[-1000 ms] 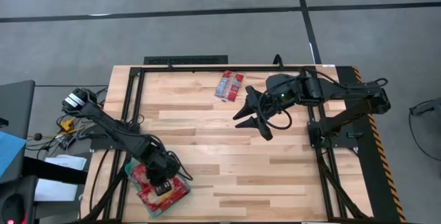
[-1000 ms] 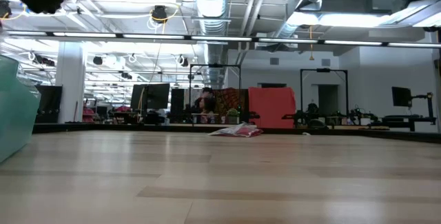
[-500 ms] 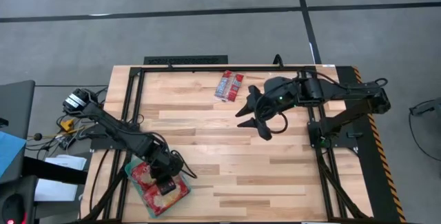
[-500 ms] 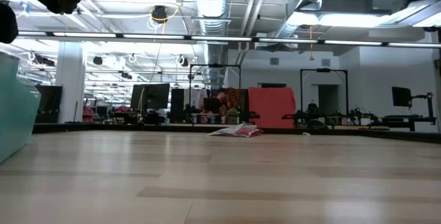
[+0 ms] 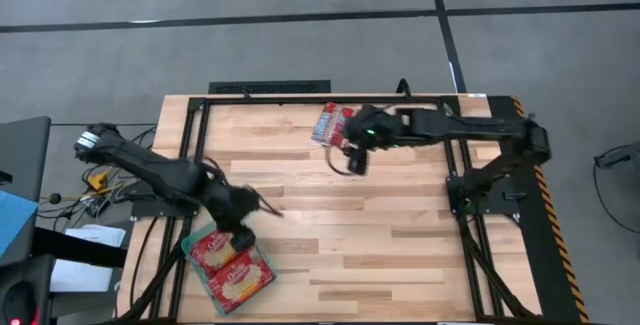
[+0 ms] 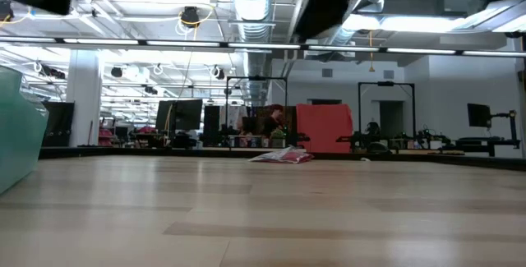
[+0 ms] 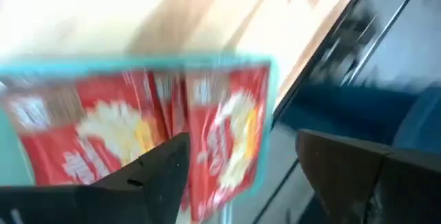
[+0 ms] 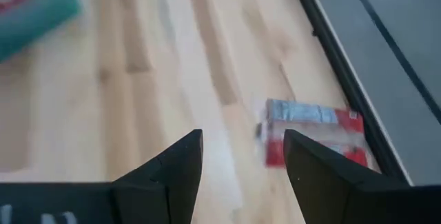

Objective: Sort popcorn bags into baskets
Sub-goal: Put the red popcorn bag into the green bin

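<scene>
I am bringing my right gripper (image 8: 241,162), open and empty, over the last popcorn bag (image 5: 332,124) at the table's (image 5: 400,255) far edge, needing to straddle it squarely, while my open left gripper (image 5: 240,233) is hanging by the basket (image 5: 200,283).

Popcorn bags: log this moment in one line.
left gripper: open, above basket | right gripper: open, empty, beside popcorn bag | bags on table: one
</scene>
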